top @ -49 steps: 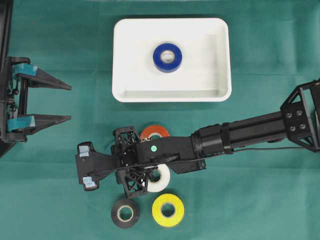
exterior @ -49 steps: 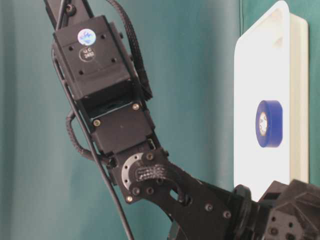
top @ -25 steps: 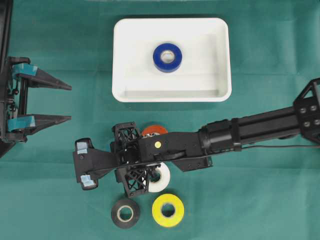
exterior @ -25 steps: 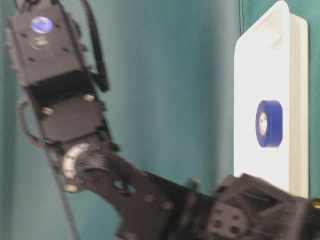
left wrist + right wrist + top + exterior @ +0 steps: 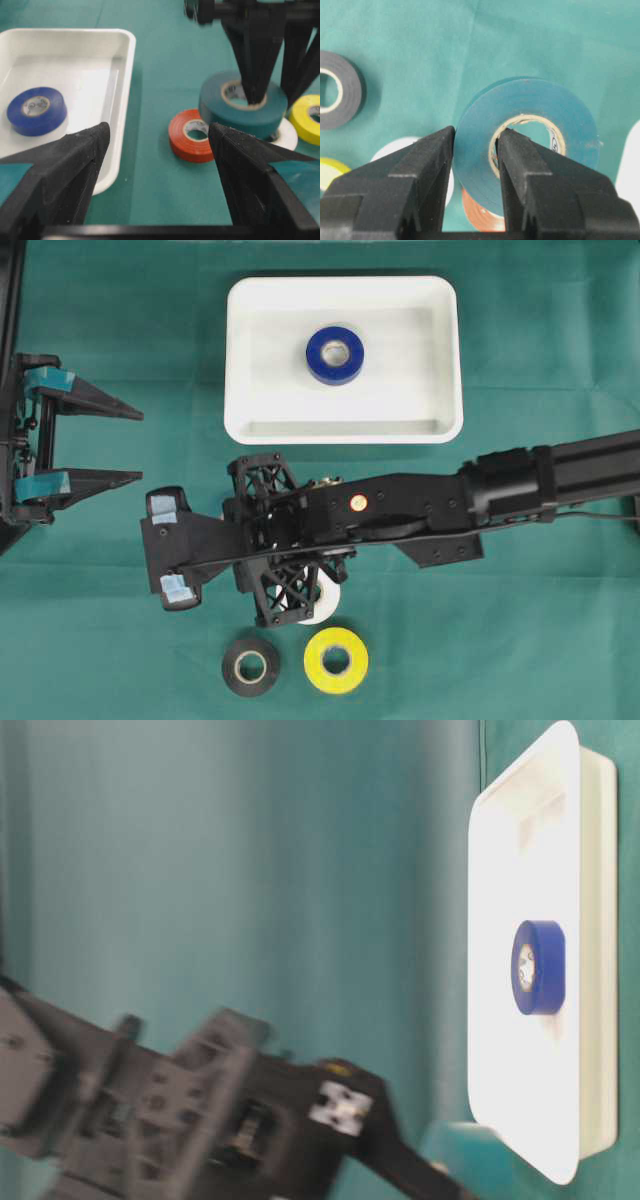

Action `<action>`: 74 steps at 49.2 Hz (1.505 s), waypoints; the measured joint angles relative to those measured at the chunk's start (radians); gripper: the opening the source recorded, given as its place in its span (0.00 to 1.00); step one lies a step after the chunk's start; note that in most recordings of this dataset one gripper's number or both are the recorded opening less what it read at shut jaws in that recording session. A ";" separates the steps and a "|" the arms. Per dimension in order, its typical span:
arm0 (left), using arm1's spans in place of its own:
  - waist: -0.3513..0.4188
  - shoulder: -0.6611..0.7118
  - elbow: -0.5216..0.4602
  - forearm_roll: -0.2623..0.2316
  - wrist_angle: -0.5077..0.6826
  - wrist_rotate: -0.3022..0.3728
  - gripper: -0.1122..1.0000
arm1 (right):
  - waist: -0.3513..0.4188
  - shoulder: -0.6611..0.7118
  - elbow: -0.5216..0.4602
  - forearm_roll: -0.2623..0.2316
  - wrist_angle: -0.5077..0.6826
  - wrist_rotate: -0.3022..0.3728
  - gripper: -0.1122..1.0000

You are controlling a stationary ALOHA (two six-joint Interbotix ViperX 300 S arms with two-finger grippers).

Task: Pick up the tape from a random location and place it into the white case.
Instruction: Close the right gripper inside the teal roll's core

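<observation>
My right gripper (image 5: 474,150) pinches the teal tape (image 5: 530,135) by its wall, lifted above the orange tape (image 5: 192,135) near the white case (image 5: 240,360); my left gripper (image 5: 130,445) stands open.

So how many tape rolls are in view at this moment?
6. Blue roll in the white case; teal roll clamped in the right gripper jaws, above the orange roll and white roll; black roll and yellow roll beside them. Others may be hidden.

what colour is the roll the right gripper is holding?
Teal green roll, one finger through its core; clearest in the right wrist view.
</observation>
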 measured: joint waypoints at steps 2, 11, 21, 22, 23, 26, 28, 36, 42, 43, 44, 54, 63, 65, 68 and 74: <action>0.000 0.000 0.000 0.000 -0.002 0.000 0.82 | 0.000 -0.005 -0.009 -0.005 0.014 0.000 0.36; 0.000 0.000 0.000 0.000 0.000 0.000 0.82 | 0.000 -0.011 -0.064 -0.014 0.078 -0.017 0.36; 0.000 0.000 0.000 0.000 0.000 -0.002 0.82 | 0.000 -0.011 -0.135 -0.015 0.152 -0.038 0.36; 0.000 0.000 0.000 0.000 0.000 -0.002 0.82 | 0.000 -0.011 -0.141 -0.015 0.160 -0.038 0.36; 0.000 0.000 0.000 0.000 -0.002 -0.002 0.82 | 0.000 -0.011 -0.147 -0.014 0.167 -0.038 0.36; 0.000 0.000 0.000 0.000 -0.002 -0.002 0.82 | 0.000 -0.011 -0.167 -0.015 0.184 -0.041 0.36; 0.000 0.000 0.000 0.000 0.000 -0.002 0.82 | 0.002 -0.011 -0.176 -0.015 0.196 -0.041 0.36; 0.000 0.000 0.000 0.002 0.000 -0.002 0.82 | 0.005 -0.011 -0.198 -0.015 0.227 -0.041 0.36; 0.000 0.000 0.000 0.000 0.003 -0.002 0.82 | 0.006 -0.011 -0.199 -0.015 0.232 -0.043 0.36; 0.000 0.000 0.000 0.000 0.005 -0.002 0.82 | 0.006 -0.011 -0.199 -0.015 0.232 -0.043 0.36; 0.000 0.000 -0.002 0.002 0.005 -0.002 0.82 | 0.006 -0.011 -0.199 -0.015 0.233 -0.043 0.36; 0.000 0.000 0.000 0.002 0.005 -0.002 0.82 | 0.006 -0.011 -0.199 -0.015 0.235 -0.043 0.36; 0.000 0.000 0.000 0.000 0.005 -0.002 0.82 | 0.006 -0.011 -0.199 -0.015 0.233 -0.043 0.36; 0.000 0.000 -0.002 0.000 0.005 -0.002 0.82 | 0.006 -0.011 -0.199 -0.015 0.235 -0.043 0.36; 0.000 0.000 0.000 0.000 0.005 -0.002 0.82 | 0.006 -0.011 -0.199 -0.015 0.235 -0.043 0.36; 0.000 0.000 0.000 0.000 0.005 -0.002 0.82 | 0.008 -0.011 -0.199 -0.015 0.235 -0.043 0.36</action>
